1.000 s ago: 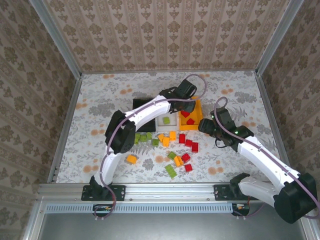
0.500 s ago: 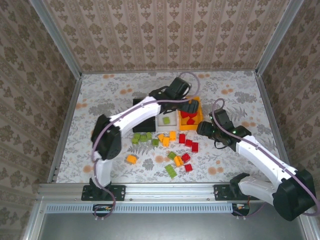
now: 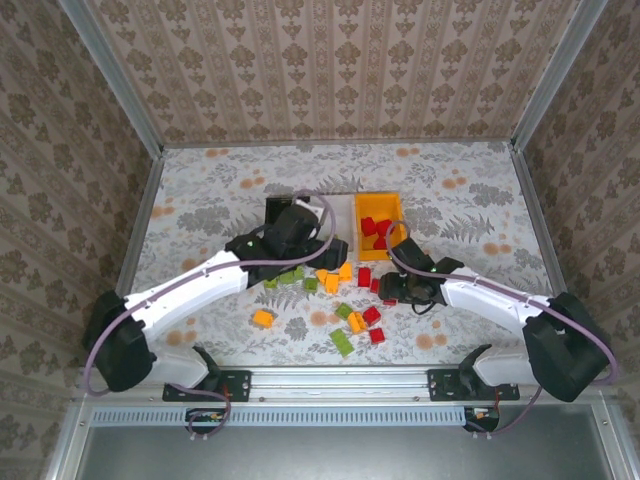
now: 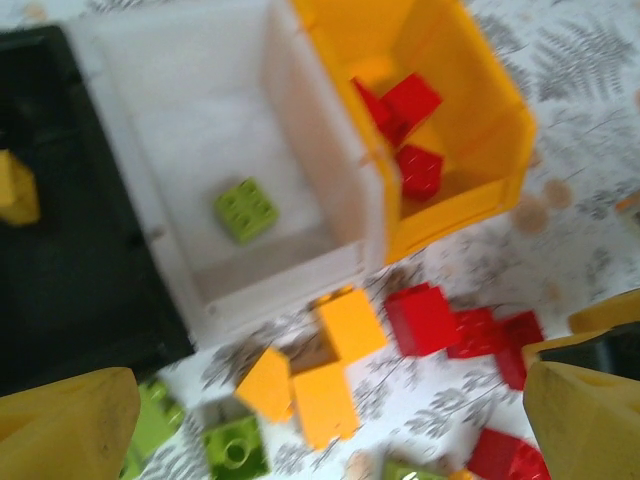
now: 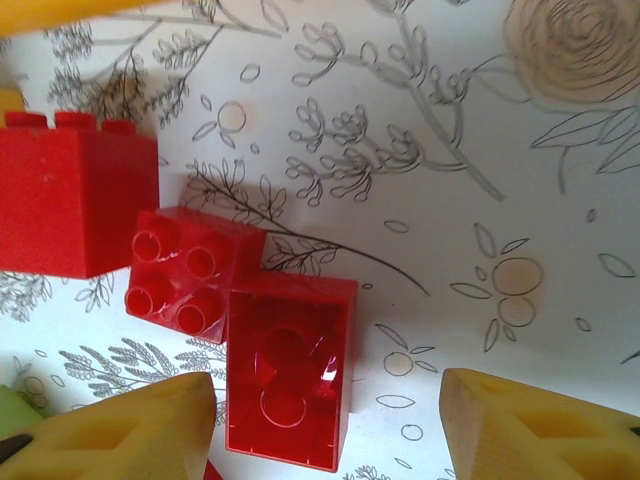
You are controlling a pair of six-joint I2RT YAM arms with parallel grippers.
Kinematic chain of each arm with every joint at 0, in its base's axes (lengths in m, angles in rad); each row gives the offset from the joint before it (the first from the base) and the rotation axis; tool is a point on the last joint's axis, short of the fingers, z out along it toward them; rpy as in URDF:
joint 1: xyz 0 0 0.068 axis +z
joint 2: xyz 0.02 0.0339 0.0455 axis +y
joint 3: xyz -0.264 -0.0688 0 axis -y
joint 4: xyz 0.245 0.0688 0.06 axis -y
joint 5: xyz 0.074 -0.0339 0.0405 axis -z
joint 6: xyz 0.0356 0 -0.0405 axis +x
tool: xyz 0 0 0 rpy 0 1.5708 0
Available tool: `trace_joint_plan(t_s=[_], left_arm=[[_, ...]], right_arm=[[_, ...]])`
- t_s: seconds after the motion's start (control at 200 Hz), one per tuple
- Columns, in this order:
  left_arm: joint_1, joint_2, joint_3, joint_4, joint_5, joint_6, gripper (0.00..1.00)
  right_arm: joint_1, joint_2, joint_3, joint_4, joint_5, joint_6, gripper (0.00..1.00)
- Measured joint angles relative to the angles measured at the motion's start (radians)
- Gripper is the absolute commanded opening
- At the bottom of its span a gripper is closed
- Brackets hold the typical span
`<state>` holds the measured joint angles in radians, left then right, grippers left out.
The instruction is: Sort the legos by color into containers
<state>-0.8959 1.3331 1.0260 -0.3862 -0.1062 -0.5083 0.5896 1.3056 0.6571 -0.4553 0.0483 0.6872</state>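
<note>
Nearest, loose legos [image 3: 352, 322] lie on the flowered tabletop [image 3: 200, 200]. An orange lego [image 3: 263, 318] sits alone at the left, and to its right are a green brick [image 3: 342, 343] and a red lego [image 3: 377, 335].

Just beyond them the right hand [image 3: 390, 287] hangs low over a cluster of red pieces. In the right wrist view its fingers [image 5: 110, 430] stand apart on either side of an upturned red brick [image 5: 290, 375]. One finger is close against the brick and there is a clear gap at the other; whether it touches, I cannot tell. A studded red piece [image 5: 190, 275] touches one corner of that brick.

To the left, the left hand [image 3: 332, 248] hovers above green and orange legos with its fingers [image 4: 65, 425] spread wide, holding nothing.

Farthest, three bins stand side by side. The black bin [image 4: 70, 300] at the left has one yellow lego [image 4: 15, 190] in it. The white bin [image 4: 215, 290] in the middle holds one green piece [image 4: 245, 208]. The orange bin [image 4: 480, 110] at the right holds several red blocks [image 4: 410, 105].
</note>
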Motion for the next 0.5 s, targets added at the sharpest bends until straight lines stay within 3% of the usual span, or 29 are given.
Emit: trace_joint_plan(t_s=[0.33,0.5], left_arm=[[0.014,-0.118,-0.096,-0.01,-0.053,-0.051,1.0],[0.015,-0.117,-0.109,-0.01,-0.056,-0.062,1.0]], right_arm=[[0.045,0.019,0.0,0.0,0.013,-0.003,0.64],[0.053,0.049,0.002,-0.001,0.031,-0.006,0.57]])
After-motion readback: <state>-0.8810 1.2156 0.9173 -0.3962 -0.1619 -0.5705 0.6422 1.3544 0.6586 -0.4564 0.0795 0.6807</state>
